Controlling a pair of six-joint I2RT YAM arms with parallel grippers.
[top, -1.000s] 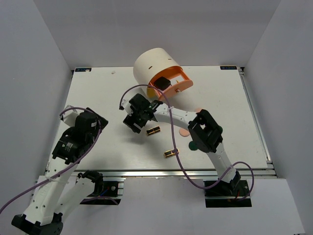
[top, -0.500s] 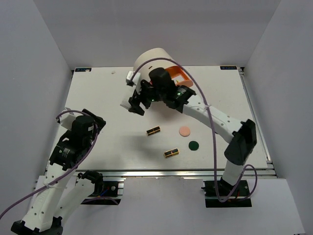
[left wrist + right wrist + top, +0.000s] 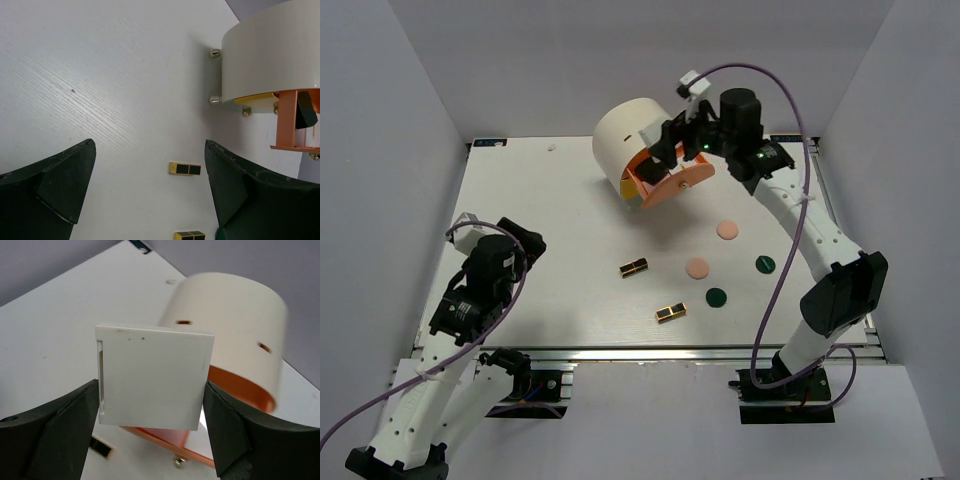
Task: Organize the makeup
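Top external view has the right arm stretched to the far side of the table (image 3: 540, 200). The right gripper (image 3: 686, 95) is raised by the right side of the cream cylinder (image 3: 625, 135), over the orange drawer (image 3: 670, 182) that stands pulled out of the cylinder's near side.

From the right wrist view, its fingers (image 3: 55, 430) are closed in on a white card (image 3: 155, 372), one against each side edge. The card's flat face is turned to the camera, with the cylinder and drawer behind it.

The other makeup lies on the table nearer than the drawer:
- A black-and-gold palette (image 3: 634, 267) sits around the middle, with a second palette (image 3: 670, 312) nearer and a little to the right.
- A peach disc (image 3: 727, 230) lies right of the drawer, and a second peach disc (image 3: 697, 268) is just right of the first palette.
- A green disc (image 3: 765, 264) lies further right, and a second green disc (image 3: 717, 297) is close to the second palette.
- None of them touch.

The left gripper (image 3: 150, 165) hangs at the near left with its fingers spread wide and nothing between them. Its camera looks across bare table toward the palettes and the cylinder.
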